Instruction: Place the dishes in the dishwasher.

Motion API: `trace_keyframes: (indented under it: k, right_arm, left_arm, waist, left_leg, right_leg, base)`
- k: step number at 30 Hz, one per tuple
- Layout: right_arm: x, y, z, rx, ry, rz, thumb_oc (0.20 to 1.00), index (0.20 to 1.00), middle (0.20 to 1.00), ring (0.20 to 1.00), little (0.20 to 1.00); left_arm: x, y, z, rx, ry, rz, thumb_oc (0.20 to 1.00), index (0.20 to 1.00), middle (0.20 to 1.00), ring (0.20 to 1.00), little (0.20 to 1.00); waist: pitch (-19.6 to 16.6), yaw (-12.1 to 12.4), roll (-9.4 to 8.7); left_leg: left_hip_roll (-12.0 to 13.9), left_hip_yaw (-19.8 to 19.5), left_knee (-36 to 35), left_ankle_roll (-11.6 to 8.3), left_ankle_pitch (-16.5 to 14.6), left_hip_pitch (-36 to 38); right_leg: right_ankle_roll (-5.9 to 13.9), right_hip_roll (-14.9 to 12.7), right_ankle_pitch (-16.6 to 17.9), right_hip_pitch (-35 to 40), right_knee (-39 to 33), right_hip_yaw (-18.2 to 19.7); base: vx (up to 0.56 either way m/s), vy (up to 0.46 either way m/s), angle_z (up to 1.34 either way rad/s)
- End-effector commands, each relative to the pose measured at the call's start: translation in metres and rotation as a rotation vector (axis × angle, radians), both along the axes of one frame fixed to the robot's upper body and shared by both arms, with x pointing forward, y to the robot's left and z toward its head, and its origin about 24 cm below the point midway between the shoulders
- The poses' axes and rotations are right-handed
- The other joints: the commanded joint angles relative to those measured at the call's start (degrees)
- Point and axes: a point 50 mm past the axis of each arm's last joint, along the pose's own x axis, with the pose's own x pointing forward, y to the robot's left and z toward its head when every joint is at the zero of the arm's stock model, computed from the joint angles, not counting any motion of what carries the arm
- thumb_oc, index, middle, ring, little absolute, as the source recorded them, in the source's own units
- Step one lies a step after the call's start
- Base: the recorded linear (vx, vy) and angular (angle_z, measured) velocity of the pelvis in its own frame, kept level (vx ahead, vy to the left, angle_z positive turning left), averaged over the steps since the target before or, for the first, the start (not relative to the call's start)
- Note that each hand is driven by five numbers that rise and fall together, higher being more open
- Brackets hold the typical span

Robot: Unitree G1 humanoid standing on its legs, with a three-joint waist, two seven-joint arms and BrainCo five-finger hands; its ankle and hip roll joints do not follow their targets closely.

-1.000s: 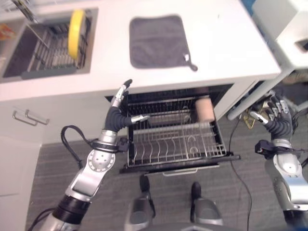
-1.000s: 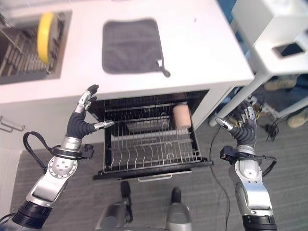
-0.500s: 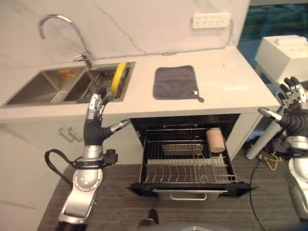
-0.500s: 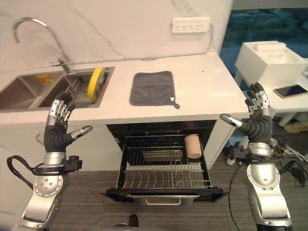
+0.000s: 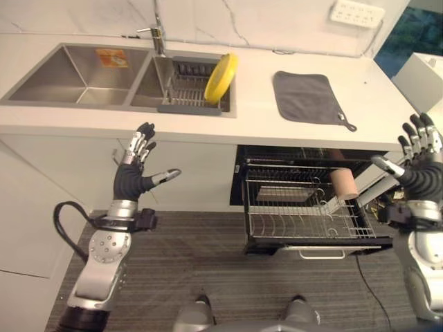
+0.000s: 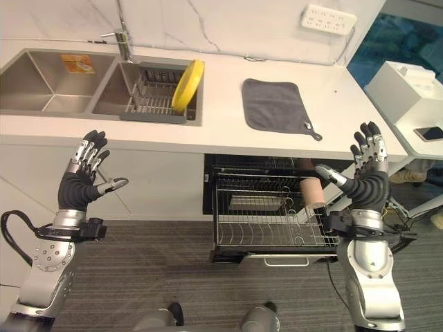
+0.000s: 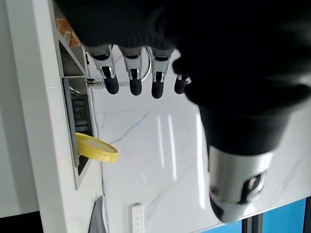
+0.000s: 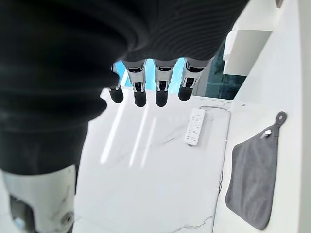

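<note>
My left hand (image 6: 77, 181) was up in the air in front of the white counter (image 6: 221, 114), below the sink, with its fingers spread wide and nothing in it. My right hand (image 6: 367, 178) was up too, in front of the counter's right end, with its fingers also wide and empty.

The dish I wanted was the yellow plate (image 6: 187, 84). It stood on its edge in the dark dish rack (image 6: 149, 93) inside the right bowl of the sink (image 6: 41, 76), up on the counter. It leaned a little against the rack's right side. A grey cloth (image 6: 275, 104) lay flat on the counter to the right of the sink.

Under the counter, below the cloth, the dishwasher rack (image 6: 266, 218) was pulled out. A tan cup (image 6: 313, 191) lay on its side at the rack's right side. The front row of wire slots looked free.

I thought the job was just starting. My left hand was nearer the plate, so I planned to lift it over the counter edge and come down on the plate's top rim. I would pinch the rim with thumb and fingers, because a thin plate slips easily. Then I would lift it straight up so it would not catch on the rack wires.
</note>
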Motion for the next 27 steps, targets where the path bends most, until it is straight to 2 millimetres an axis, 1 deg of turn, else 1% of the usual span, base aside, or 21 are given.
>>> trace_keyframes:
  k: [1,3,4,5,6,7,8,9,10,11,13,14,15,17,19,21,23,24,25,26,27]
  right_arm:
    - [-0.006,-0.007,0.026,-0.049,-0.157,-0.041,1.000,1.000,1.000,1.000,1.000]
    - [-0.008,-0.012,0.025,-0.062,-0.142,-0.059,1.000,1.000,1.000,1.000,1.000]
    - [-0.010,-0.015,0.026,-0.051,-0.148,-0.054,1.000,1.000,1.000,1.000,1.000]
    - [-0.009,-0.016,0.026,-0.036,-0.154,-0.053,1.000,1.000,1.000,1.000,1.000]
    - [-0.006,-0.016,0.027,-0.016,-0.157,-0.066,1.000,1.000,1.000,1.000,1.000]
    - [-0.004,-0.013,0.027,-0.013,-0.156,-0.067,1.000,1.000,1.000,1.000,1.000]
    - [-0.001,-0.010,0.023,-0.012,-0.131,-0.067,1.000,1.000,1.000,1.000,1.000]
    - [-0.002,-0.011,0.021,-0.011,-0.122,-0.069,1.000,1.000,1.000,1.000,1.000]
    - [-0.005,-0.014,0.019,-0.011,-0.110,-0.078,1.000,1.000,1.000,1.000,1.000]
    - [-0.007,-0.017,0.019,-0.009,-0.107,-0.084,1.000,1.000,1.000,1.000,1.000]
    - [-0.006,-0.018,0.023,-0.004,-0.115,-0.075,1.000,1.000,1.000,1.000,1.000]
    - [-0.005,-0.017,0.024,-0.007,-0.117,-0.064,1.000,1.000,1.000,1.000,1.000]
    - [-0.002,-0.014,0.024,-0.026,-0.112,-0.050,1.000,1.000,1.000,1.000,1.000]
    - [0.000,-0.014,0.025,-0.038,-0.103,-0.037,1.000,1.000,1.000,1.000,1.000]
    - [0.003,-0.016,0.028,-0.056,-0.098,-0.030,1.000,1.000,1.000,1.000,1.000]
    - [0.007,-0.016,0.026,-0.067,-0.067,-0.019,1.000,1.000,1.000,1.000,1.000]
    - [0.010,-0.016,0.023,-0.082,-0.017,-0.005,1.000,1.000,1.000,1.000,1.000]
    - [0.009,-0.015,0.021,-0.077,-0.002,0.010,1.000,1.000,1.000,1.000,1.000]
    - [0.008,-0.015,0.021,-0.074,-0.001,0.010,1.000,1.000,1.000,1.000,1.000]
    - [0.006,-0.015,0.018,-0.063,0.002,0.009,1.000,1.000,1.000,1.000,1.000]
    - [0.005,-0.013,0.013,-0.047,0.020,0.026,1.000,1.000,1.000,1.000,1.000]
  left_arm:
    - [-0.009,-0.007,0.021,-0.047,-0.113,-0.071,1.000,1.000,1.000,1.000,1.000]
    - [-0.006,-0.012,0.014,-0.077,-0.064,-0.091,1.000,1.000,1.000,1.000,1.000]
    - [-0.005,-0.014,0.013,-0.078,-0.056,-0.100,1.000,1.000,1.000,1.000,1.000]
    - [-0.005,-0.016,0.011,-0.072,-0.052,-0.104,1.000,1.000,1.000,1.000,1.000]
    - [-0.001,-0.019,0.009,-0.078,-0.040,-0.117,1.000,1.000,1.000,1.000,1.000]
    - [0.001,-0.020,0.009,-0.097,-0.025,-0.126,1.000,1.000,1.000,1.000,1.000]
    - [0.003,-0.019,0.005,-0.116,0.003,-0.126,1.000,1.000,1.000,1.000,1.000]
    - [0.003,-0.020,0.005,-0.127,0.009,-0.130,1.000,1.000,1.000,1.000,1.000]
    - [0.002,-0.021,0.005,-0.133,0.012,-0.140,1.000,1.000,1.000,1.000,1.000]
    - [0.000,-0.022,0.006,-0.130,0.010,-0.149,1.000,1.000,1.000,1.000,1.000]
    - [-0.001,-0.023,0.007,-0.127,0.007,-0.155,1.000,1.000,1.000,1.000,1.000]
    - [-0.001,-0.022,0.007,-0.134,0.010,-0.149,1.000,1.000,1.000,1.000,1.000]
    - [-0.001,-0.019,0.006,-0.150,0.018,-0.130,1.000,1.000,1.000,1.000,1.000]
    - [-0.002,-0.016,0.004,-0.156,0.021,-0.114,1.000,1.000,1.000,1.000,1.000]
    - [-0.003,-0.016,0.003,-0.148,0.019,-0.114,1.000,1.000,1.000,1.000,1.000]
    - [-0.002,-0.016,0.004,-0.169,0.013,-0.115,1.000,1.000,1.000,1.000,1.000]
    - [-0.001,-0.014,0.002,-0.212,0.031,-0.126,1.000,1.000,1.000,1.000,1.000]
    - [-0.002,-0.016,0.004,-0.225,0.025,-0.157,1.000,1.000,1.000,1.000,1.000]
    - [-0.003,-0.018,0.004,-0.217,0.017,-0.169,1.000,1.000,1.000,1.000,1.000]
    - [-0.005,-0.021,0.005,-0.210,0.015,-0.189,1.000,1.000,1.000,1.000,1.000]
    - [-0.005,-0.020,0.002,-0.206,0.035,-0.192,1.000,1.000,1.000,1.000,1.000]
  waist:
    - [-3.8,-3.6,1.38]
    - [-5.0,-4.5,1.17]
    - [-5.1,-4.9,0.88]
    - [-5.5,-4.8,1.22]
    - [-6.4,-4.9,1.92]
    - [-6.9,-4.9,2.30]
    - [-7.4,-5.5,2.95]
    - [-7.3,-5.9,2.88]
    - [-6.8,-6.2,2.70]
    - [-6.5,-6.3,2.58]
    - [-6.4,-6.5,2.25]
    - [-6.6,-6.5,2.38]
    - [-7.2,-6.4,2.79]
    - [-7.9,-6.2,3.37]
    - [-8.8,-5.5,3.97]
    - [-9.1,-5.3,4.05]
    - [-9.1,-4.9,3.50]
    - [-8.7,-4.5,2.86]
    - [-8.5,-4.3,2.56]
    - [-7.9,-3.5,2.03]
    - [-7.2,-2.9,1.89]
  left_leg:
    - [1.5,-5.2,-2.0,-4.08,1.3,2.4]
    - [-0.2,-6.0,-3.2,-3.87,1.5,2.9]
    - [-0.7,-6.8,-3.2,-3.63,1.3,2.8]
    - [-0.5,-5.9,-3.3,-3.82,1.8,2.7]
    - [-0.3,-6.1,-3.7,-4.34,2.3,2.5]
    - [-0.2,-5.6,-3.7,-4.52,2.4,2.4]
    - [-0.4,-3.7,-1.9,-4.98,2.3,2.4]
    - [0.1,-2.0,1.8,-5.71,2.1,1.4]
    - [1.7,-1.0,7.4,-7.31,3.9,-0.9]
    - [3.5,-0.2,10.0,-8.40,5.2,-2.6]
    - [6.4,3.0,8.2,-8.70,5.1,-2.6]
    - [6.8,3.7,6.1,-8.43,4.8,-1.8]
    - [6.7,3.3,1.7,-8.32,5.0,-0.3]
    - [6.3,1.9,-2.6,-8.62,5.7,1.3]
    - [5.8,-0.5,-3.8,-8.84,5.2,1.4]
    - [4.7,-0.4,-3.9,-8.35,4.2,1.1]
    - [3.6,-1.0,-3.9,-7.51,3.6,1.1]
    - [2.7,-1.9,-3.9,-6.64,3.2,1.2]
    - [2.3,-2.2,-3.9,-6.17,3.0,1.2]
    - [1.4,-2.8,-3.9,-5.21,2.6,1.1]
    - [1.2,-3.5,-3.5,-4.39,2.5,1.1]
  right_leg:
    - [-2.82,7.8,4.4,4.8,-10.9,4.0]
    - [-4.99,11.5,2.4,5.8,-16.1,5.2]
    - [-4.89,11.6,3.5,5.6,-17.7,6.2]
    - [-5.29,11.8,3.0,6.1,-18.4,4.9]
    - [-5.68,12.5,2.9,6.8,-20.3,5.7]
    - [-6.03,12.6,2.7,7.7,-21.4,5.4]
    - [-6.91,13.1,1.9,8.5,-21.4,6.0]
    - [-7.35,12.9,1.7,8.7,-21.3,5.9]
    - [-7.89,12.4,1.4,9.0,-20.9,5.5]
    - [-8.10,12.0,1.3,9.4,-20.8,4.8]
    - [-7.65,10.6,1.5,10.4,-21.9,3.1]
    - [-7.36,10.1,1.7,10.6,-22.4,2.5]
    - [-6.88,9.6,2.1,10.9,-23.6,2.5]
    - [-6.36,9.4,2.5,10.9,-24.7,2.8]
    - [-5.70,8.7,2.9,10.0,-25.2,3.3]
    - [-4.81,7.6,3.6,9.2,-25.2,3.0]
    - [-3.77,6.4,4.5,8.9,-25.0,3.0]
    - [-2.82,5.1,5.8,8.2,-23.2,2.7]
    - [-2.50,4.4,6.3,7.4,-21.5,2.5]
    - [-2.28,2.9,7.2,5.9,-16.8,1.5]
    - [-2.52,2.2,8.2,4.1,-9.4,1.5]
  base:
    - [0.06,0.169,0.48]
    - [0.05,0.057,0.50]
    - [0.03,-0.088,0.41]
    - [0.03,-0.227,0.28]
    - [0.05,-0.260,0.05]
    - [0.13,-0.305,0.12]
    - [0.12,-0.209,0.10]
    - [0.10,-0.181,0.12]
    - [0.03,-0.099,0.12]
    - [0.01,-0.044,0.12]
    - [0.00,0.089,0.23]
    - [0.03,0.265,0.31]
    - [0.05,0.316,0.14]
    - [0.07,0.338,-0.18]
    - [0.05,0.411,-0.21]
    - [0.05,0.449,-0.01]
    - [0.10,0.450,0.14]
    - [0.09,0.381,0.19]
    - [0.11,0.488,0.27]
    - [0.10,0.446,0.29]
    - [0.10,0.394,0.25]
